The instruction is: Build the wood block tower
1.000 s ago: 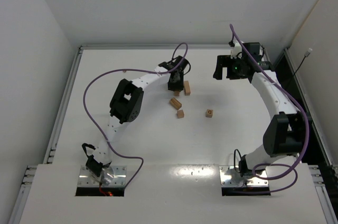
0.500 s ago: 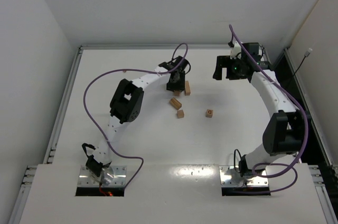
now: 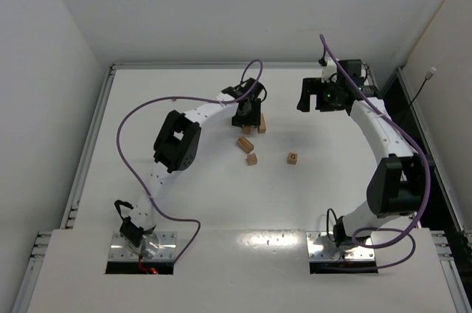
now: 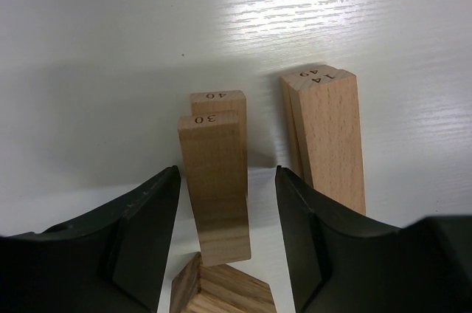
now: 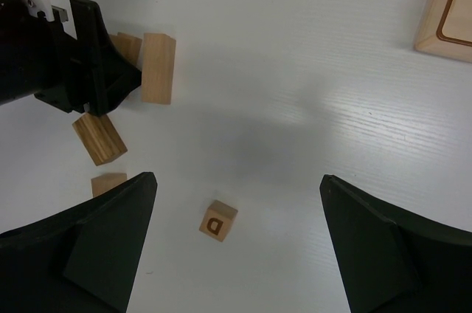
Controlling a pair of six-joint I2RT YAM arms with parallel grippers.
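Observation:
My left gripper (image 3: 248, 118) is open, low over the table. In the left wrist view its jaws (image 4: 226, 173) stand either side of a tan bar marked 30 (image 4: 214, 180), with a gap on each side. This bar stands in front of a bar marked 40 (image 4: 218, 97). A third bar (image 4: 328, 136) lies just right of them; it also shows in the top view (image 3: 262, 122). A darker oak block (image 4: 221, 287) is at the near edge. My right gripper (image 3: 304, 97) is open wide and empty, high above a cube marked D (image 5: 218, 220).
Loose on the table are the oak block (image 3: 245, 144), a small cube (image 3: 252, 159) and the D cube (image 3: 293, 158). A pale wooden tray (image 5: 446, 10) lies at the right wrist view's upper right. A tiny brown bead (image 3: 172, 97) sits far left.
My left gripper has opened wider over the bars. The blocks and the right arm have not moved.

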